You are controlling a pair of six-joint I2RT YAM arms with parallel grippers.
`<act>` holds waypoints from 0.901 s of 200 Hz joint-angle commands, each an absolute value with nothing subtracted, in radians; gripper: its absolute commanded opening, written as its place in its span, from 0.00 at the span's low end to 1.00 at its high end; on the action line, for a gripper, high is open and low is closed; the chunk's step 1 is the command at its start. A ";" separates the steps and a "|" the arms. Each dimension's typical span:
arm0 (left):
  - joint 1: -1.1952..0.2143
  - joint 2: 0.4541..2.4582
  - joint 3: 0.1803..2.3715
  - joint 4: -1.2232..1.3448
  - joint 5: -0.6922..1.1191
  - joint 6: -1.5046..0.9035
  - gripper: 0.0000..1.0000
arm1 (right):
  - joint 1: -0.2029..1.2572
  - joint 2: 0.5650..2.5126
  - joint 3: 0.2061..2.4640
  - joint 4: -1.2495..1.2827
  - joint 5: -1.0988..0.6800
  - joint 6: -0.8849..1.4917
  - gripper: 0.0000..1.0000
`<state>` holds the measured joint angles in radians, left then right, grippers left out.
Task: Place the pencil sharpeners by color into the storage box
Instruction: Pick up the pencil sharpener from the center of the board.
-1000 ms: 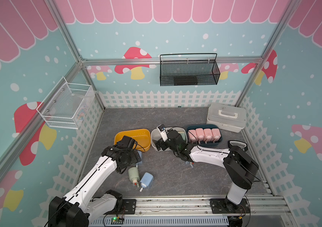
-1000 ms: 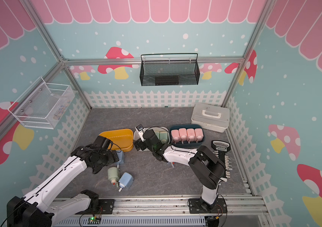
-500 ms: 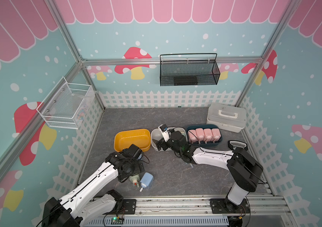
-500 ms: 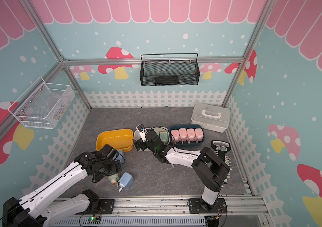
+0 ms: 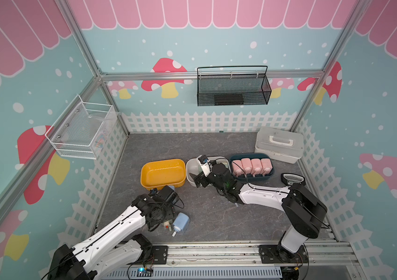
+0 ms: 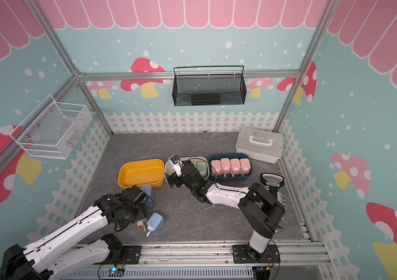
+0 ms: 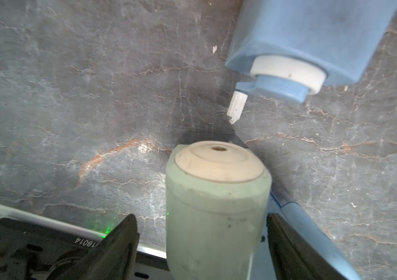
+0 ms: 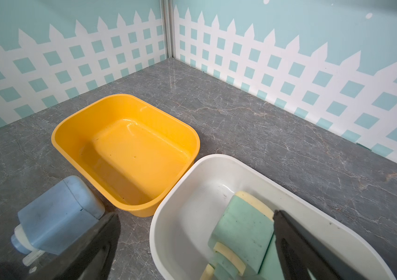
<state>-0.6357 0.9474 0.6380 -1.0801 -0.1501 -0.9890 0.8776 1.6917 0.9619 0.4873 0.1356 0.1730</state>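
Observation:
On the floor near the front lies a green pencil sharpener (image 7: 216,206), cream end outward. My left gripper (image 7: 201,218) is open astride it, with a gap at one finger. In both top views the arm hides most of it. A blue sharpener (image 5: 181,221) lies right beside it, and another blue one (image 5: 171,188) rests against the yellow box (image 5: 161,162). My right gripper (image 8: 196,214) hangs open and empty over the white box (image 8: 216,160), which holds green sharpeners (image 8: 243,223). Several pink sharpeners (image 5: 252,166) fill the dark blue box (image 5: 253,179).
A white lidded case (image 5: 278,145) stands at the back right and a small black device (image 5: 293,180) sits beside the right arm. A black mesh basket (image 5: 232,88) hangs on the back wall, a white wire basket (image 5: 81,131) on the left wall.
My left arm has come forward from beside the yellow box and down over the green sharpener, and its jaws have narrowed a little. The right gripper has barely shifted.

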 commanded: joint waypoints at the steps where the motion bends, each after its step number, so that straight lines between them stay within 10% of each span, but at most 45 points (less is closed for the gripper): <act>1: -0.653 0.914 0.606 -1.002 -0.182 -1.005 0.84 | 0.879 1.660 0.943 0.507 0.140 0.173 0.99; 180: -0.718 0.963 0.594 -0.985 -0.258 -0.983 0.63 | 0.878 1.680 0.954 0.497 0.187 0.192 0.99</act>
